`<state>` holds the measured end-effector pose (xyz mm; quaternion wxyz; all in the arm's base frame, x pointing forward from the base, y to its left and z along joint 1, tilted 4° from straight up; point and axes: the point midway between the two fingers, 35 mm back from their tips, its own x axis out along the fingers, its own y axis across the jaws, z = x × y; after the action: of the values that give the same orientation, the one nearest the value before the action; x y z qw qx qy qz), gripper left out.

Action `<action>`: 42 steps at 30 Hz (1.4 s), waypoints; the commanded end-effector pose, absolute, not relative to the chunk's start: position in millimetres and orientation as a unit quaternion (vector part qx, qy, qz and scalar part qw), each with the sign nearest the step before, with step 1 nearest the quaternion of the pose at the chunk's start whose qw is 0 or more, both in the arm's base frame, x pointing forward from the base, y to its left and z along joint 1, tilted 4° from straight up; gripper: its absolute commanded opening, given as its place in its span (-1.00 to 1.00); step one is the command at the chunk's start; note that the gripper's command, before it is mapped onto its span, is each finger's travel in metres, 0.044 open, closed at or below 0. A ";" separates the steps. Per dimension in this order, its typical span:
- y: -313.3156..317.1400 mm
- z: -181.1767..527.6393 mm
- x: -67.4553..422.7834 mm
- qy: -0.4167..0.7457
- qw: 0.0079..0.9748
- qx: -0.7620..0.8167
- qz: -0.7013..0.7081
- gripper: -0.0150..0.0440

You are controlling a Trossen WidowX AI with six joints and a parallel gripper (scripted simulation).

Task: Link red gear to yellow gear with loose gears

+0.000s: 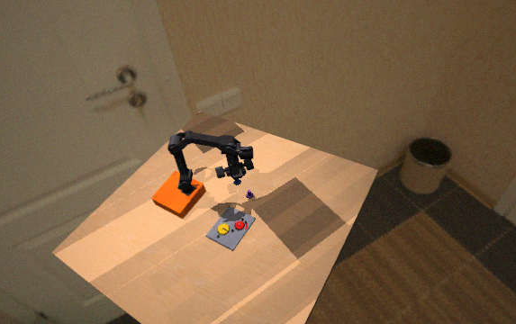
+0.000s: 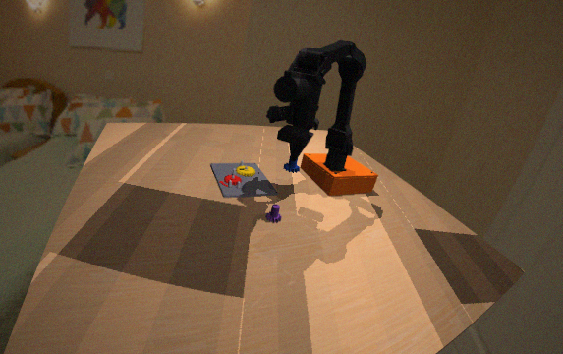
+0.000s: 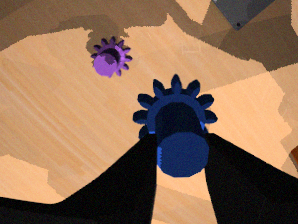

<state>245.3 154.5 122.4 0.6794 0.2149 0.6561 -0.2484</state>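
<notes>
My gripper [image 1: 237, 178] [image 2: 293, 161] [image 3: 180, 143] is shut on the handle of a blue gear [image 1: 237, 182] [image 2: 291, 167] [image 3: 175, 95] and holds it above the table, off the board. A smaller purple gear [image 1: 249, 194] [image 2: 274, 215] [image 3: 123, 52] lies flat on the table with its handle up. The grey board [image 1: 232, 245] [image 2: 218, 172] [image 3: 242, 11] carries the red gear [image 1: 241, 225] [image 2: 232, 180] and the yellow gear [image 1: 225, 229] [image 2: 246, 171], with short pegs around them. Which pegs are empty is too small to tell fully; a peg [image 1: 232, 230] between the two gears looks bare.
The orange base block [image 1: 178, 198] [image 2: 352, 184] of the arm stands beside the board, on the yellow gear's side. The table [image 1: 149, 265] [image 2: 281, 305] bears large dark shadows. The arm's shadow falls across part of the board.
</notes>
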 end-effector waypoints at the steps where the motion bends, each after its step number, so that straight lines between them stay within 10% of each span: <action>1: 147.6 119.7 251.8 0.654 0.681 0.213 -0.251 -0.49; 42: 68.3 98.2 307.9 0.646 0.685 0.210 -0.262 -0.49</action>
<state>303.3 74.8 98.9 0.6831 0.2112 0.6488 -0.2605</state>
